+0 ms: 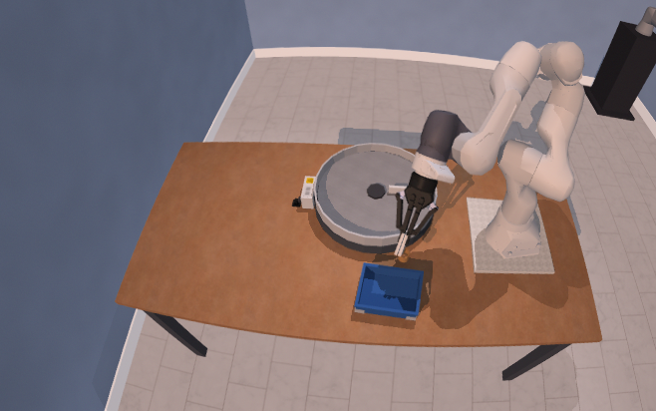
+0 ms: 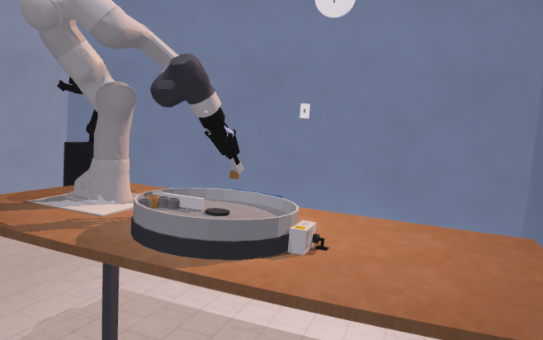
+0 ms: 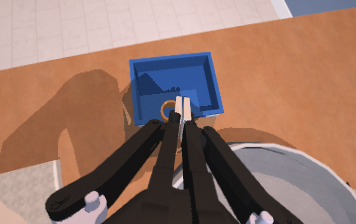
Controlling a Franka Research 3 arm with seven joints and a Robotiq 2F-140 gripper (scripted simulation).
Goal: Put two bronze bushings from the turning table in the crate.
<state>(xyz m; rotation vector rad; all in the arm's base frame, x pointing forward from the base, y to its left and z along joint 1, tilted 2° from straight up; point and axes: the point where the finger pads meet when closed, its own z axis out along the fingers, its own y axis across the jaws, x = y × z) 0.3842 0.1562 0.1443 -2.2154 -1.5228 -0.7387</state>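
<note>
Bronze bushing (image 2: 234, 175) pinched by its thin wall at the very tips of the hand (image 2: 238, 166), clenched nearly flat on it. Hangs in the air, well above the tabletop (image 1: 224, 239), past the near rim of the turning table (image 2: 214, 229). Seen from the wrist, sits as a ring (image 3: 162, 111) just left of the pale fingertips, over the edge of the blue crate (image 3: 172, 59) nearest the turning table. From above, shows only as an orange speck between table rim and crate (image 1: 394, 268); exact height over the crate hard to judge.

On the turning table, lined up against the white divider bar (image 2: 181, 200): one more bronze bushing (image 2: 153, 200) among three grey bushings (image 2: 173, 202). Dark hub (image 2: 217, 211) at the disc's middle. White control box (image 2: 302, 237) touching the table's side, away from the arm.
</note>
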